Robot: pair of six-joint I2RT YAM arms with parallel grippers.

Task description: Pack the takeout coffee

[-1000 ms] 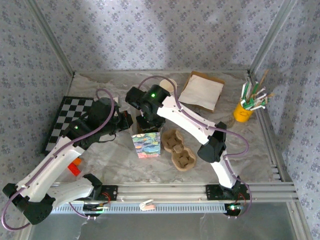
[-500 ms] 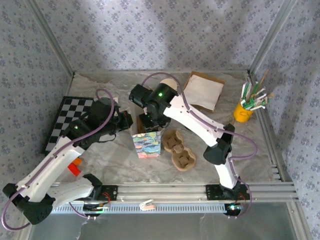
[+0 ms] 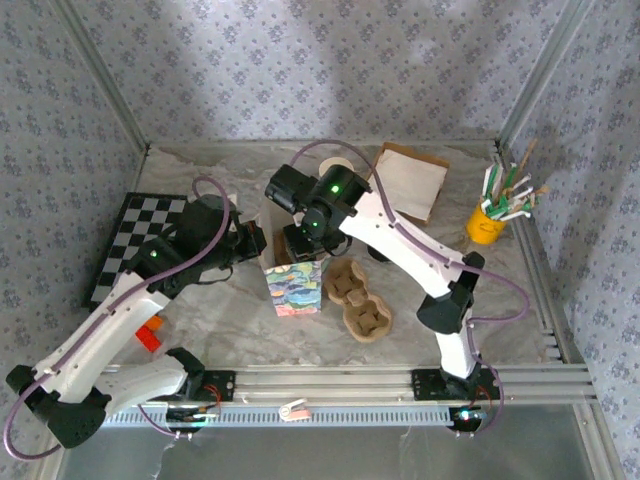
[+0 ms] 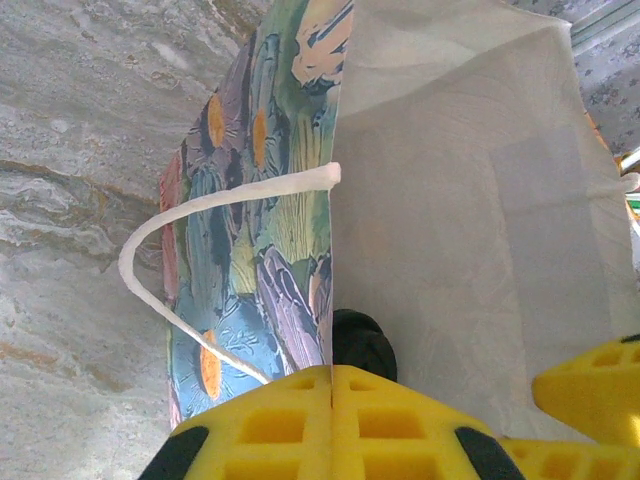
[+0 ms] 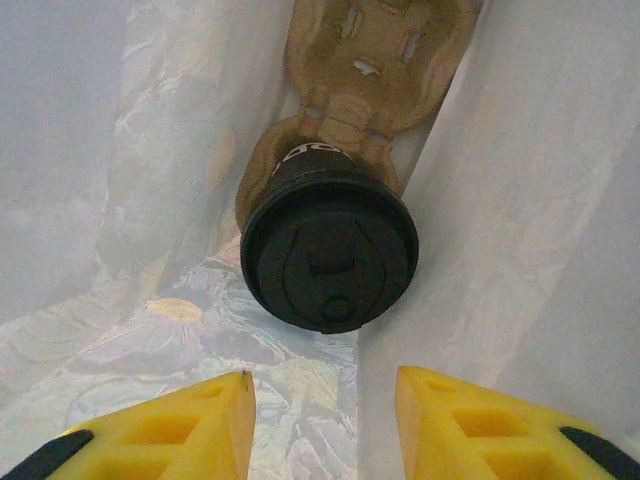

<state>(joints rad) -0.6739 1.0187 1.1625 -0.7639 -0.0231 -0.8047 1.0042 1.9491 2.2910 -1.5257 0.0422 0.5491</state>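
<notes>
1. The black-lidded takeout coffee cup [image 5: 330, 255] stands upright deep inside the floral-printed paper bag [image 4: 265, 200]. It sits in one pocket of a brown moulded-pulp cup carrier [image 5: 385, 45] on the bag's floor. The bag stands near the middle of the marbled tabletop [image 4: 80, 150].
2. Our right hand [image 5: 322, 400] hangs over the cup in the bag's mouth. Its fingers are spread, with nothing between them, and they are clear of the lid.
3. Our left hand [image 4: 332, 385] is pressed together on the bag's upper rim, just beside the white cord handle [image 4: 150, 240], pinching the paper.
4. We judge the cup top-heavy if full, its wall likely soft under a squeeze and its lid slippery. We would take hold around the body just under the lid, never on the lid alone.
5. The bag looks light, thin and floppy. We would take it at the rim or by the handles and lift gently, so the carrier inside does not tip.
6. More brown pulp carriers [image 3: 365, 320] lie empty just right of the bag.
</notes>
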